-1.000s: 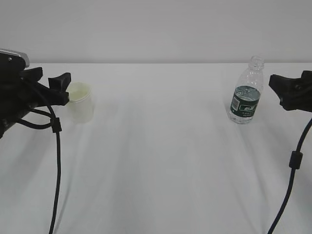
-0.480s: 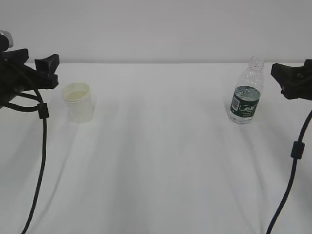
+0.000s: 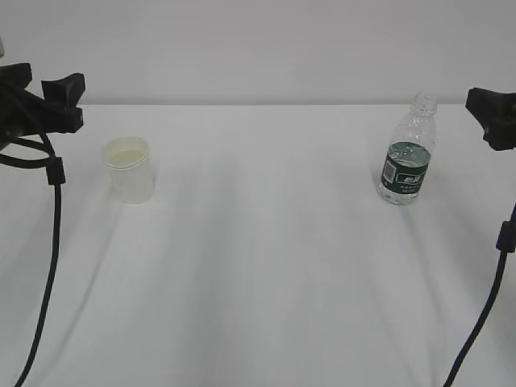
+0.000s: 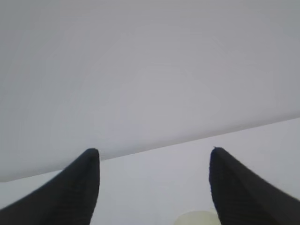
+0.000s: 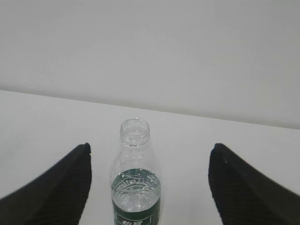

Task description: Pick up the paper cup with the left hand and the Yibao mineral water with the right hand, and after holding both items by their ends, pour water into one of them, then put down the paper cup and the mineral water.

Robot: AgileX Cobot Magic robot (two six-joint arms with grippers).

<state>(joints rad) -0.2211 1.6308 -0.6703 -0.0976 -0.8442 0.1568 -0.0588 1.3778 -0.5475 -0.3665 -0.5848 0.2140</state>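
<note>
Standing upright on the white table (image 3: 266,266), the paper cup (image 3: 130,168) at the left and the water bottle (image 3: 407,154) at the right wait — each by its own side's gripper — left gripper (image 4: 153,154) and right gripper (image 5: 149,149) wide open, holding nothing.

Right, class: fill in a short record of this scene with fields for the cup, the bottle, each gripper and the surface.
paper cup: upright on the table, left side, not held
Yibao mineral water: upright, capless, right side, not held
left gripper: open, empty, apart from the cup
right gripper: open, empty, facing the bottle without touching it
table: white
</note>
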